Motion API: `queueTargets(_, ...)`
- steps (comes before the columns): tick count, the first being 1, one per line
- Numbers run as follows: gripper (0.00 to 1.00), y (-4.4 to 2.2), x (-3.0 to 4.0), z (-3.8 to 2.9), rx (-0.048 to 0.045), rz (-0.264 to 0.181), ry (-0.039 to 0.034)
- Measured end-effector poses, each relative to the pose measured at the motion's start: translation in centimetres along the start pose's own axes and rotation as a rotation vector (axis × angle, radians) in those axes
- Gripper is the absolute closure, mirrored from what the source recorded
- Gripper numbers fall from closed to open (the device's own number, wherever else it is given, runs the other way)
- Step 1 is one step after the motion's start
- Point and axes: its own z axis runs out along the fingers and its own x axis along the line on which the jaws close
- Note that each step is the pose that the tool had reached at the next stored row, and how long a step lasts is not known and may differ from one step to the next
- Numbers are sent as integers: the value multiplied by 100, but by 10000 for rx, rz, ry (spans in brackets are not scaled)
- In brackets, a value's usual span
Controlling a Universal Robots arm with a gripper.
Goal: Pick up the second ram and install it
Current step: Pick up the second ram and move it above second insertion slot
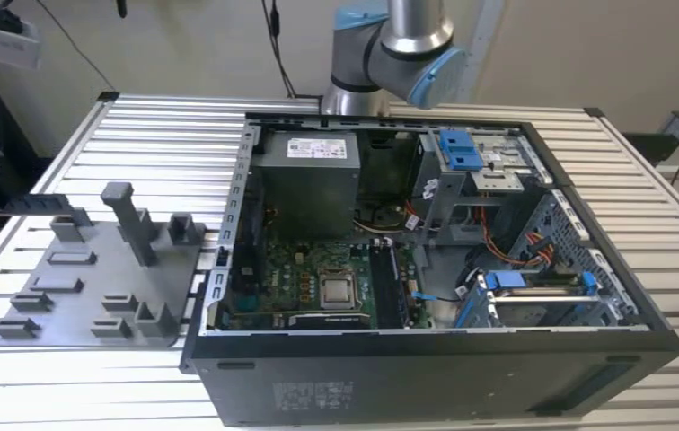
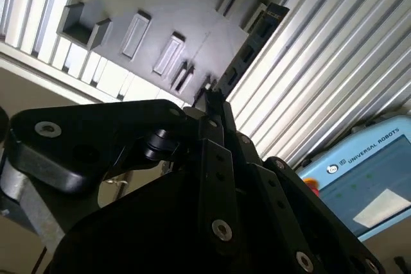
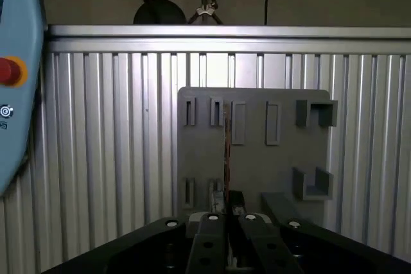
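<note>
One thin dark ram (image 2: 252, 46) is pinched in the gripper (image 2: 213, 99). The two fingers are pressed tight on one end of it. The rest of the stick pokes out past the fingertips into the air. In the second wrist view you can see a row of dark chips along its flat face. In the first wrist view the ram (image 3: 226, 152) is seen from its edge, like a thin line. It comes straight out of the gripper (image 3: 229, 213). Behind the stick lies a grey tray (image 2: 160, 4) with little slots and blocks on it. The tray (image 3: 270, 158) rests on a counter (image 3: 109, 145) made of long silver slats. I cannot tell if the far end of the stick touches the tray. A pale blue pad (image 2: 366, 171) sits on the slats well apart from the tray. In the first wrist view the pad (image 3: 16, 49) has a red button (image 3: 8, 70). In the exterior view a big black case (image 1: 436, 377) lies open on the counter (image 1: 160, 135). Inside it are a green board (image 1: 304, 269) and a grey box (image 1: 304, 180). The tray (image 1: 88, 269) lies at 9 o'clock from the case, just beside it. The arm (image 1: 393, 40) stands at 12 o'clock from the case.
</note>
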Motion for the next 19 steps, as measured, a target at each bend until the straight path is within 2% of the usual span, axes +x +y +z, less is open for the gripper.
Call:
queueTargets(12, 86, 0, -4, -235, 0, 0, 0)
queueTargets(19, 86, 0, -5, -335, 1, 0, -1)
